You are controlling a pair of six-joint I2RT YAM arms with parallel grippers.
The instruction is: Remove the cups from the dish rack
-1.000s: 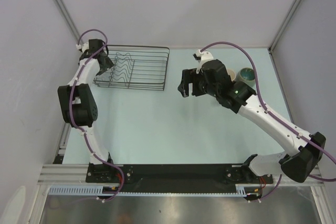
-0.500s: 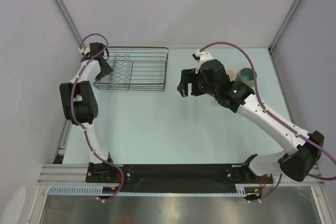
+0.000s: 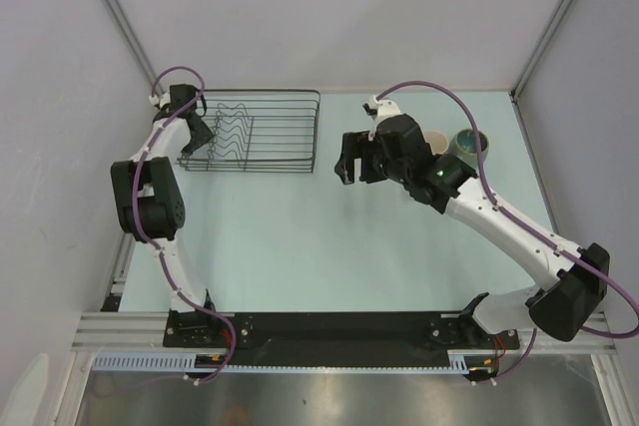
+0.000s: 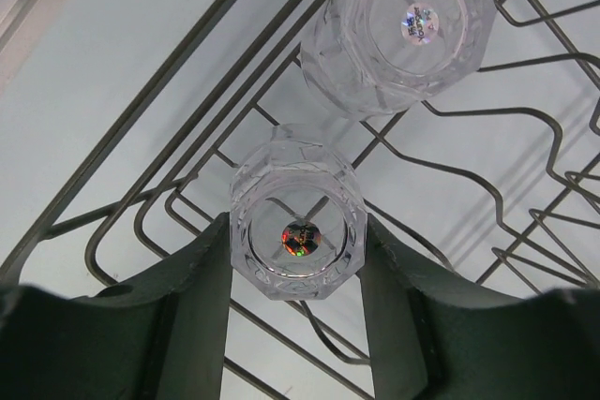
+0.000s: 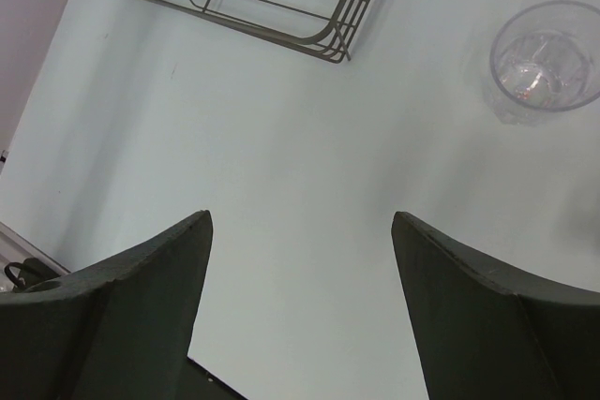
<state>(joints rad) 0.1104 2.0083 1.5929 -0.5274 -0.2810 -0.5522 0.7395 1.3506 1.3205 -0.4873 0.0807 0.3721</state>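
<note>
The black wire dish rack (image 3: 268, 131) stands at the back left of the table. Two clear faceted glass cups sit upside down in it. My left gripper (image 4: 296, 220) is shut on the nearer glass cup (image 4: 296, 243), one finger pressed against each side. The second glass cup (image 4: 401, 30) rests just beyond it, untouched. In the top view the left gripper (image 3: 197, 133) is at the rack's left end. My right gripper (image 5: 300, 215) hangs open and empty over bare table, right of the rack (image 5: 281, 2). A clear tumbler (image 5: 546, 58) stands upright on the table near it.
A pale cup (image 3: 436, 142) and a green-teal cup (image 3: 470, 142) stand at the back right, partly behind the right arm. The enclosure's walls run close to the rack's left side and along the back.
My left gripper's fingers have come together from wide open onto the glass cup. The right arm has barely moved, still open.
</note>
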